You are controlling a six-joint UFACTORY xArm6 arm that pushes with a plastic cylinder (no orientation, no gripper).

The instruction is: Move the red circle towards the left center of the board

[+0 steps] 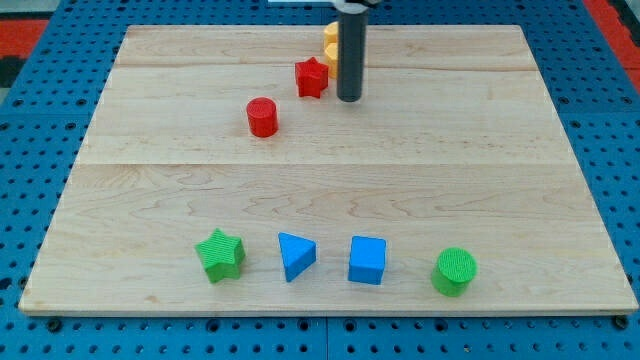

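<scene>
The red circle (262, 117) is a short red cylinder standing on the wooden board (150, 180), left of centre in the upper half. My tip (349, 99) rests on the board to the right of it and slightly higher in the view, well apart from it. A red star (312, 77) lies between them, just left of the rod and up-right of the red circle. Yellow blocks (331, 45) sit behind the rod near the view's top, partly hidden by it, so their shapes are unclear.
Along the view's bottom stand a green star (220, 254), a blue triangle (296, 255), a blue cube (367, 260) and a green circle (455, 271). The board lies on a blue perforated table (30, 150).
</scene>
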